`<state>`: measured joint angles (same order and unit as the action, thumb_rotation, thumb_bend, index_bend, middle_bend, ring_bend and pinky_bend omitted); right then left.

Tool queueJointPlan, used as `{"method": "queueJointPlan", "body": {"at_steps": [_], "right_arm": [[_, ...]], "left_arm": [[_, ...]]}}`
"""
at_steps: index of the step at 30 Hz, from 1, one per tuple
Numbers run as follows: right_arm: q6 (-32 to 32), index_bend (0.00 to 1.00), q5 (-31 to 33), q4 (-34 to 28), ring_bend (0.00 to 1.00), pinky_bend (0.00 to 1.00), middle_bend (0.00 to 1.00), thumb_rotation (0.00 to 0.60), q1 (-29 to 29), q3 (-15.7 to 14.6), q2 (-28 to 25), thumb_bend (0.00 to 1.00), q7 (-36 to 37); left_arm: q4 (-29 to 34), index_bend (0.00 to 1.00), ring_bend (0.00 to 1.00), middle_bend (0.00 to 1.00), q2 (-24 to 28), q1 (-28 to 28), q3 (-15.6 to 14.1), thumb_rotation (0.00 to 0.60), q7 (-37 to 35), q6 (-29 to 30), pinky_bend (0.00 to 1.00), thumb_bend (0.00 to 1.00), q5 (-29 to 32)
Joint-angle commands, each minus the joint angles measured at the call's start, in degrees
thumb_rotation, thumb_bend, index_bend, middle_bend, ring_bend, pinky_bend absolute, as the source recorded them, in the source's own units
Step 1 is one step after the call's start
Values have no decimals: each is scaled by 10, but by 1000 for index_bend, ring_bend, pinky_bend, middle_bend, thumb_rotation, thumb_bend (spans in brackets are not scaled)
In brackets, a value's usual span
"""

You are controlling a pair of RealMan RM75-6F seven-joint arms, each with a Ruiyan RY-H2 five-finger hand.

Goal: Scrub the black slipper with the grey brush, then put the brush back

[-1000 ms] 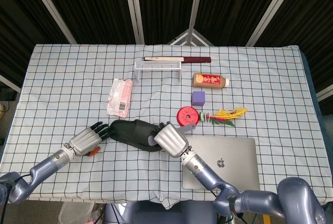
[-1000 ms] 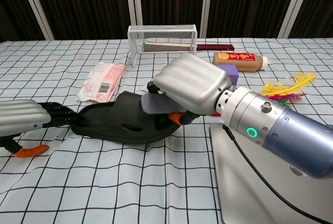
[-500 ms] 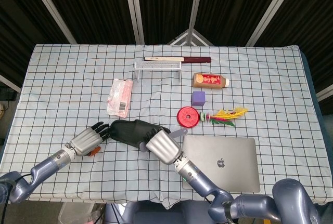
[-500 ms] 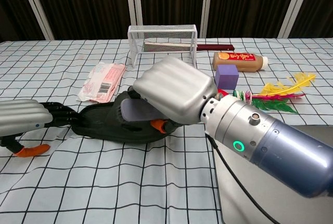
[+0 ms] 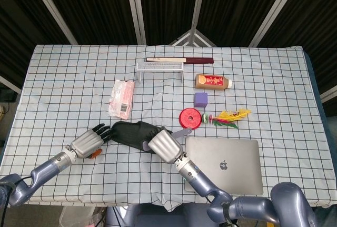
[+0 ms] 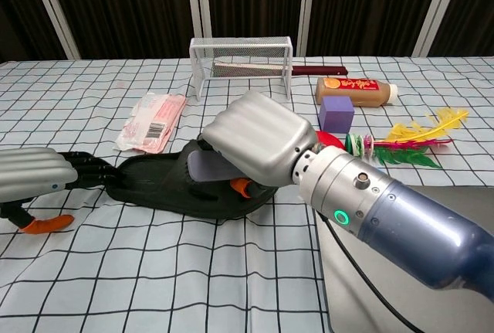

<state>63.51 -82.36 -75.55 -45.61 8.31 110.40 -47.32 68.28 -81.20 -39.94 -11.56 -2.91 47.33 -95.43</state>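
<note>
The black slipper [image 5: 131, 133] [image 6: 158, 182] lies on the checked cloth near the front left. My right hand [image 5: 164, 146] [image 6: 258, 141] grips the grey brush [image 5: 182, 131] [image 6: 207, 169] and holds it down on the slipper's right half. The brush handle sticks out toward the red disc in the head view. My left hand [image 5: 87, 142] [image 6: 38, 174] rests at the slipper's left end, its dark fingertips [image 6: 86, 169] touching the slipper. Nothing is gripped in the left hand's fingers.
A silver laptop [image 5: 224, 165] lies closed right of my right arm. A red disc [image 5: 189, 117], feathered shuttlecock [image 5: 227, 116], purple cube [image 5: 200, 99], brown bottle [image 5: 212, 82], wire rack [image 5: 160, 69] and pink packet [image 5: 121, 97] lie beyond the slipper.
My right hand slid the brush leftward along the slipper, then eased slightly back to the right. The left hand and slipper stayed put.
</note>
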Motion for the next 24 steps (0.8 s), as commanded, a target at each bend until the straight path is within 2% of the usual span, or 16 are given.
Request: {"method": "queueJointPlan", "body": {"at_steps": [1, 13, 24], "right_arm": [[-2, 905, 8, 6, 666, 728, 830, 600, 3, 6, -1, 991, 8], [0, 905, 2, 4, 666, 728, 830, 600, 6, 4, -9, 1000, 28], [10, 905, -36, -31, 666, 728, 830, 600, 4, -23, 10, 1000, 14]], "left_arm": [[-3, 98, 0, 47, -2, 1, -1, 556, 1, -2, 0, 683, 1], [-7, 98, 0, 47, -5, 3, 0, 555, 5, -1, 0, 683, 3], [-4, 98, 0, 47, -8, 0, 2, 558, 8, -6, 0, 687, 4]]}}
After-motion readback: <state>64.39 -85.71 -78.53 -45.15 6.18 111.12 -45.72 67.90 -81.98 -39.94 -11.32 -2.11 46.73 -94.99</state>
